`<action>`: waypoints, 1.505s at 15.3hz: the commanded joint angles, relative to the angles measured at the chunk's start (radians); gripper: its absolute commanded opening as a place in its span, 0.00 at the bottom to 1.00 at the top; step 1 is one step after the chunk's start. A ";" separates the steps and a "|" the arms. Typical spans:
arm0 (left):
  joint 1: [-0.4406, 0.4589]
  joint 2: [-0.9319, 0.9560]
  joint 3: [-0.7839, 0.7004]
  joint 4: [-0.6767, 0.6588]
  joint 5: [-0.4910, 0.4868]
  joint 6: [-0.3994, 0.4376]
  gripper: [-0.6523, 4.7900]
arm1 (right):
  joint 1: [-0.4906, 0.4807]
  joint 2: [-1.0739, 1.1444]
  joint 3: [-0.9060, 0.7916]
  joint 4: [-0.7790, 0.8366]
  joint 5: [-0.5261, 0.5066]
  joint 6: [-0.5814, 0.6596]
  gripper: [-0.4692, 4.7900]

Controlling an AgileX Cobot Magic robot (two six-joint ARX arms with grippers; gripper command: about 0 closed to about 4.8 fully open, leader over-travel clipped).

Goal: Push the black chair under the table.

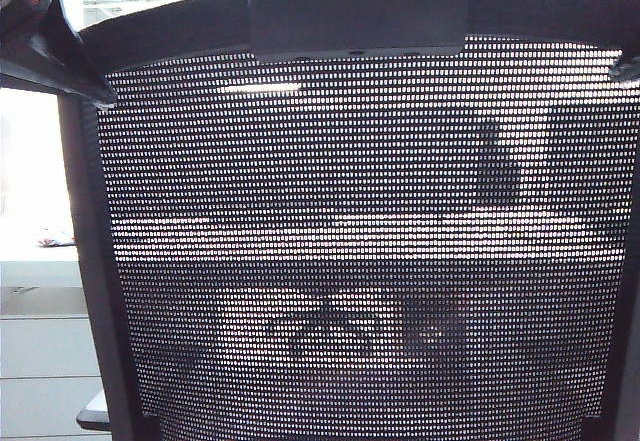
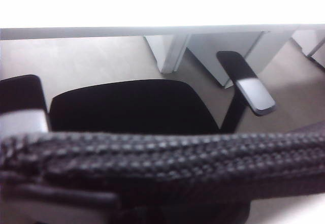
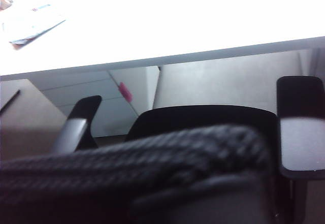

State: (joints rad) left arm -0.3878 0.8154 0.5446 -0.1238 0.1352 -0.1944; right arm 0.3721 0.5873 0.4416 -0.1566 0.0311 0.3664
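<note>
The large black mesh-backed office chair [image 1: 360, 261] fills the exterior view. Its seat front stands short of the long white table's edge [image 2: 152, 31], bare floor between. The left gripper [image 1: 70, 71] and the right gripper [image 1: 625, 66] sit at the backrest's top corners; whether their jaws are apart or together cannot be told.

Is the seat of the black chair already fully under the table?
No. In the left wrist view the black chair has its seat on open floor before the table edge.

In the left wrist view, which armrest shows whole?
The armrest before the cabinet, post visible; the other is cut off. Left claw and right claw sit at backrest corners.
</note>
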 commanded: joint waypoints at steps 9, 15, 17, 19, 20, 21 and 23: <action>0.003 0.060 0.002 0.127 -0.031 -0.002 0.11 | -0.058 0.036 0.008 0.135 -0.014 -0.005 0.08; 0.004 0.204 0.003 0.308 -0.067 -0.003 0.11 | -0.060 0.171 0.008 0.274 -0.008 -0.008 0.08; 0.004 0.242 0.004 0.354 -0.071 -0.004 0.11 | -0.064 0.214 0.011 0.314 -0.011 -0.008 0.08; 0.004 0.275 0.005 0.385 -0.075 -0.004 0.11 | -0.088 0.256 0.013 0.359 -0.034 -0.007 0.08; 0.004 0.288 0.005 0.401 -0.095 -0.004 0.11 | -0.103 0.274 0.013 0.382 -0.035 -0.004 0.08; 0.005 0.309 0.005 0.441 -0.115 -0.004 0.11 | -0.137 0.309 0.013 0.429 -0.062 -0.002 0.08; 0.010 0.338 0.005 0.506 -0.117 -0.004 0.11 | -0.167 0.340 0.013 0.464 -0.078 0.000 0.08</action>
State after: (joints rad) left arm -0.3954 1.1404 0.5446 0.3080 0.0971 -0.1982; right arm 0.2295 0.9180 0.4423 0.2314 -0.1261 0.3611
